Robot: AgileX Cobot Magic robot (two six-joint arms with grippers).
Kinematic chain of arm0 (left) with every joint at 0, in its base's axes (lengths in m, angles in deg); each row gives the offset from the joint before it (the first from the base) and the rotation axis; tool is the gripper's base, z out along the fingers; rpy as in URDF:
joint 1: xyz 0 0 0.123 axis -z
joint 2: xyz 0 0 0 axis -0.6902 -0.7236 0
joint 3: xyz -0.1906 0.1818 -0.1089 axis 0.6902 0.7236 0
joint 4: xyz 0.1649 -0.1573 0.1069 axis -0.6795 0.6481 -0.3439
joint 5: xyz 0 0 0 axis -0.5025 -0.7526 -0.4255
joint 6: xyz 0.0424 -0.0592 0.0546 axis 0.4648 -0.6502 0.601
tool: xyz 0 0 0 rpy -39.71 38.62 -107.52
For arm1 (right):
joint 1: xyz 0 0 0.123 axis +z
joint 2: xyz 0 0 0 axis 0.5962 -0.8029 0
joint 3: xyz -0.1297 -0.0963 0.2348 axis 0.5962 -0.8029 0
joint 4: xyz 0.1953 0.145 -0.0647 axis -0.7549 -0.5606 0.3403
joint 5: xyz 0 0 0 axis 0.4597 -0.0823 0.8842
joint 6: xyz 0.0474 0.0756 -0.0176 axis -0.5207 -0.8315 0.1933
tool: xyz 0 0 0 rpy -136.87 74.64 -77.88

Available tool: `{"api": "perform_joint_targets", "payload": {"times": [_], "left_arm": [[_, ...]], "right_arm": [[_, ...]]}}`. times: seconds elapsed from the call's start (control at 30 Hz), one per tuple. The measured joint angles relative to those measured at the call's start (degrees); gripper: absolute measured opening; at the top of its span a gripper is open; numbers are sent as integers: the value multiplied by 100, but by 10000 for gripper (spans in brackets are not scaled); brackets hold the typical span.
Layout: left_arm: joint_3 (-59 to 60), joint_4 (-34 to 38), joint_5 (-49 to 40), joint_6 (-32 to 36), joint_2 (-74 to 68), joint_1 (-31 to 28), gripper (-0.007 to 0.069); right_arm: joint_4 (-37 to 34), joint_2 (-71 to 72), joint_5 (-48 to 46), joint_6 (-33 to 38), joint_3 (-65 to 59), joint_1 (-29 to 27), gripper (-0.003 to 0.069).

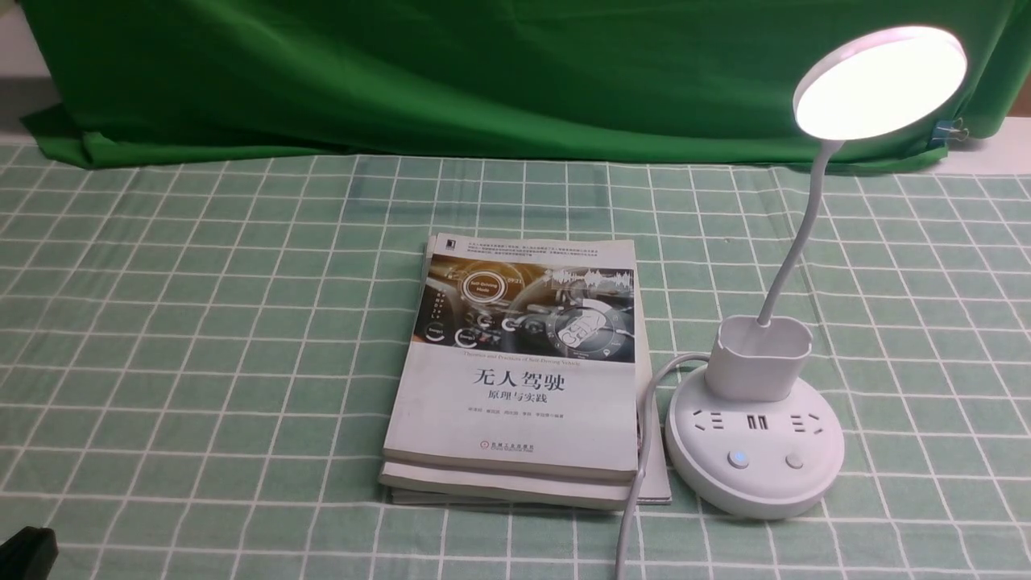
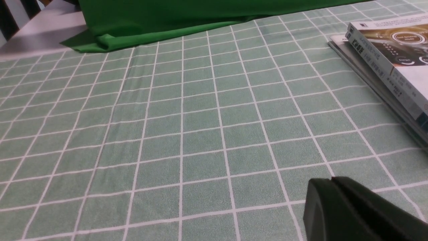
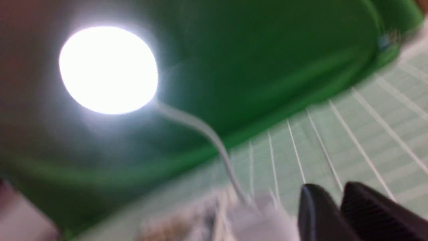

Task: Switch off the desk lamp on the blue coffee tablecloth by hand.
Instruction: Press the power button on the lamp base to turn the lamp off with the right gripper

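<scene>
The white desk lamp stands at the right on the pale green grid tablecloth (image 1: 201,322). Its disc head (image 1: 879,80) glows brightly. The cup holder (image 1: 759,358) sits on the round base (image 1: 753,483), which carries two buttons; the left button (image 1: 738,459) glows blue. In the blurred right wrist view the lit head (image 3: 108,70) is above and the cup (image 3: 260,217) is close beside my right gripper (image 3: 329,190), whose tips show a narrow gap and hold nothing. My left gripper (image 2: 332,179) is shut and empty over bare cloth; only a black corner of it (image 1: 24,552) shows at the front left.
Stacked books (image 1: 523,379) lie just left of the lamp base, also at the edge of the left wrist view (image 2: 391,57). The lamp's white cable (image 1: 640,451) runs along the books toward the front edge. A dark green backdrop cloth (image 1: 483,72) hangs behind.
</scene>
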Motion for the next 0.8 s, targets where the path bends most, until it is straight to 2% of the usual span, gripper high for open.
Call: {"api": "perform_joint_targets", "payload": {"times": [0.1, 0.23, 0.33, 0.5, 0.67, 0.8], "left_arm": [[0, 0, 0, 0, 0, 0, 0], [0, 0, 0, 0, 0, 0, 0], [0, 0, 0, 0, 0, 0, 0], [0, 0, 0, 0, 0, 0, 0], [0, 0, 0, 0, 0, 0, 0], [0, 0, 0, 0, 0, 0, 0]], "right_arm": [[-2, -801, -992, 586, 835, 118, 57], [-1, -2716, -3041, 1544, 2224, 247, 48], [25, -4065, -3923, 2235, 2894, 264, 48], [55, -5686, -4122, 2553, 3544, 372, 43], [82, -6896, -3799, 2611, 3918, 1019, 39], [95, -7524, -3537, 2605, 4165, 1241, 39]]}}
